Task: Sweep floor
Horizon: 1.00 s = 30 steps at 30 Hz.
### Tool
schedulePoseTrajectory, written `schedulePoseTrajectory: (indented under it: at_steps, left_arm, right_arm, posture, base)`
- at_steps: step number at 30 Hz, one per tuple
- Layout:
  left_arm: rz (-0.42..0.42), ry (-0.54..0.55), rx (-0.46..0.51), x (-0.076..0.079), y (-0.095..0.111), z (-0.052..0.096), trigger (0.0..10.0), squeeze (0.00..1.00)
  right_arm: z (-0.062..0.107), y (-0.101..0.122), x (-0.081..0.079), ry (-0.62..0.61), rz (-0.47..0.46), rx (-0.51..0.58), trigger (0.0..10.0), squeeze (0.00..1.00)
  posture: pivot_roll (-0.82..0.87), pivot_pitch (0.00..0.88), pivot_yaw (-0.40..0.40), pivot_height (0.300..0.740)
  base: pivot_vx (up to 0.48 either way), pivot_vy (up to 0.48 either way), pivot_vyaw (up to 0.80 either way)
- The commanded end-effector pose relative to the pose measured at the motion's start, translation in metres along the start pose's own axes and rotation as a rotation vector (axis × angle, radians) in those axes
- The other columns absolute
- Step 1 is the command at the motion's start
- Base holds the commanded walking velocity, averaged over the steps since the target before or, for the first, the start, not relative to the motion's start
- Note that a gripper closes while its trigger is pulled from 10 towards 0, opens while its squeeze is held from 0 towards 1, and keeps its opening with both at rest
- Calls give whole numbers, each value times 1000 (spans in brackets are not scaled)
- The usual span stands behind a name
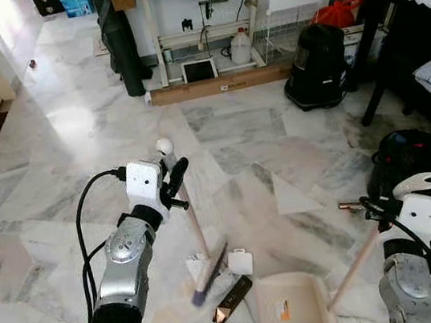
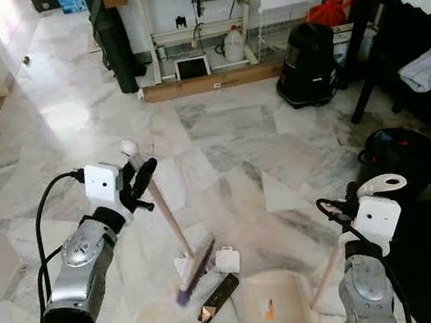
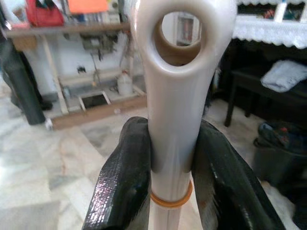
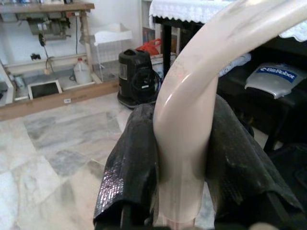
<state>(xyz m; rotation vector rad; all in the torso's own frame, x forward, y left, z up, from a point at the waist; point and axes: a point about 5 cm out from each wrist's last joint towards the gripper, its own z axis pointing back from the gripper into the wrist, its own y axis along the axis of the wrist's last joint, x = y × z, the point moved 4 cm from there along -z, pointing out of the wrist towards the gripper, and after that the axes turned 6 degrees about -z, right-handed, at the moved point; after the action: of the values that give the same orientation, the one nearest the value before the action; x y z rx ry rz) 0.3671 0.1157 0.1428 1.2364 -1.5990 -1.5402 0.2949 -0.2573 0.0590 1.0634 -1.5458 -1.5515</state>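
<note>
Nearest you: dustpan (image 1: 290, 309), mouth towards the litter, nothing visibly inside; its handle (image 4: 184, 124) is clamped between the right gripper (image 1: 368, 208) fingers.
Just left of it: dark wrapper (image 1: 232, 297), white scraps (image 1: 240, 262), and the broom head (image 1: 209, 272) touching them on the marble floor (image 1: 73, 134).
Above: broom handle (image 3: 175, 96), squeezed by your left gripper (image 1: 171, 180) near its top.
Far: black vacuum cleaner (image 1: 316, 65), workbench (image 1: 194, 18).
Progress: litter gathered beside the pan, not yet swept in.
</note>
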Motion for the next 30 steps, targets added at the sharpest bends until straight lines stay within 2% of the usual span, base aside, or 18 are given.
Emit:
schedulePoseTrajectory:
  at_steps: [1, 7, 16, 30]
  left_arm:
    - [-8, -38, 19, 2, 8, 0, 10000, 0]
    - [-3, -38, -21, 1, 0, 6, 10000, 0]
    - [-13, -55, -70, 0, -6, 11, 10000, 0]
    - [-68, -109, -130, 2, -17, 16, 10000, 0]
  right_arm:
    - [-3, 3, 2, -14, 22, 18, 10000, 0]
    - [-2, 0, 7, -35, 19, 22, 10000, 0]
    - [-4, 0, 5, -34, 31, 32, 10000, 0]
    - [0, -14, 5, -43, 60, 9, 10000, 0]
  posture:
    - [93, 80, 14, 740]
    - [92, 86, 20, 740]
    - [97, 93, 32, 740]
    - [103, 77, 52, 740]
  base:
    - [0, 0, 0]
    - [0, 0, 0]
    - [0, 0, 0]
    - [0, 0, 0]
